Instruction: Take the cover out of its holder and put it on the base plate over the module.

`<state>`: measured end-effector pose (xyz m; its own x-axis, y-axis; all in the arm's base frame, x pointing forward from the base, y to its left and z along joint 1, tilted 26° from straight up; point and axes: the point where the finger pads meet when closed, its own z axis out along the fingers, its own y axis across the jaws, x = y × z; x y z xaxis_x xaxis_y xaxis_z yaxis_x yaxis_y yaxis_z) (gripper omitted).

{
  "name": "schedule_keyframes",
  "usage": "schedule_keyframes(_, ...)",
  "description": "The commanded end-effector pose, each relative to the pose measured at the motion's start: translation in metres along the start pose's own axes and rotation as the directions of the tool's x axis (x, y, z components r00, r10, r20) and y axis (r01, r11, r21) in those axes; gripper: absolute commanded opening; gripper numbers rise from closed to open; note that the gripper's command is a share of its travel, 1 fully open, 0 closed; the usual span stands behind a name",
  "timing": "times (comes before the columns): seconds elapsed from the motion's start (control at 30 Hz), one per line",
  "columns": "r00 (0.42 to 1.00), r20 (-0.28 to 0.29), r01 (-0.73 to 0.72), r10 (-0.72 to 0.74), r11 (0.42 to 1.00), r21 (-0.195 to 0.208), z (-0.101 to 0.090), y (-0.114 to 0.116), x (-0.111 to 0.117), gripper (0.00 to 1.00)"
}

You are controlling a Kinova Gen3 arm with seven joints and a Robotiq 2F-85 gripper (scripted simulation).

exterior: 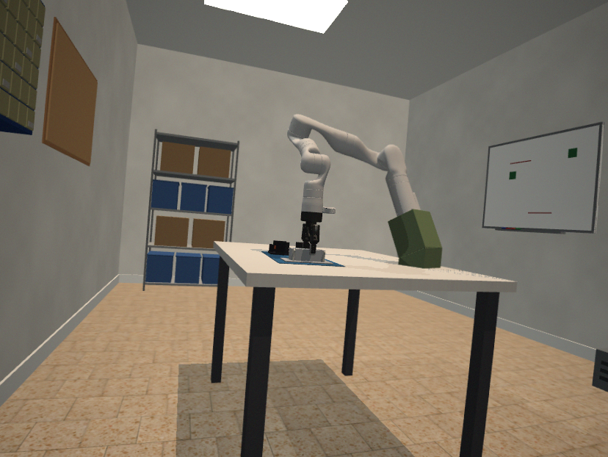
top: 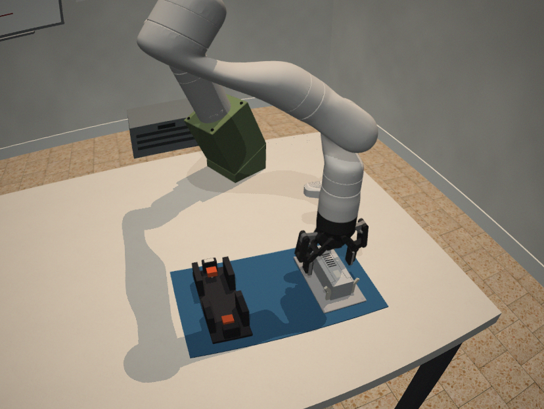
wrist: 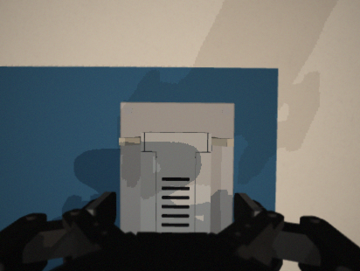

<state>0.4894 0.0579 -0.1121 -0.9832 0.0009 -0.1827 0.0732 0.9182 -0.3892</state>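
Note:
The grey cover, with black slots on its top, sits on the grey base plate at the right end of the blue mat. The module is hidden under it. My gripper is open. It hangs over the cover's slotted end with a finger on each side, clear of the walls. The black holder with two orange pads stands empty at the mat's left end.
Two small beige posts stand up from the base plate beside the cover. The arm's green mount stands at the back of the table. A small white thing is fixed to the arm's wrist. The table's edge runs well to the right of the mat.

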Motion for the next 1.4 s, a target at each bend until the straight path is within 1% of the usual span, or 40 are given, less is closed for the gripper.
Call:
schedule_keyframes(0.0,1.0,0.012,0.001,-0.001,1.0,-0.004,-0.019,0.001,-0.004,1.0)
schedule_keyframes(0.2,1.0,0.011,0.001,-0.001,1.0,-0.004,-0.055,0.001,-0.004,1.0)
schedule_keyframes(0.43,1.0,0.011,0.001,-0.001,1.0,-0.004,-0.055,0.001,-0.004,1.0)
schedule_keyframes(0.77,1.0,0.011,0.001,-0.001,1.0,-0.004,-0.114,0.0,-0.004,1.0)
schedule_keyframes(1.0,1.0,0.011,0.001,-0.001,1.0,-0.004,-0.114,0.0,-0.004,1.0)
schedule_keyframes(1.37,1.0,0.011,0.001,-0.001,1.0,-0.004,-0.106,0.0,-0.004,1.0)
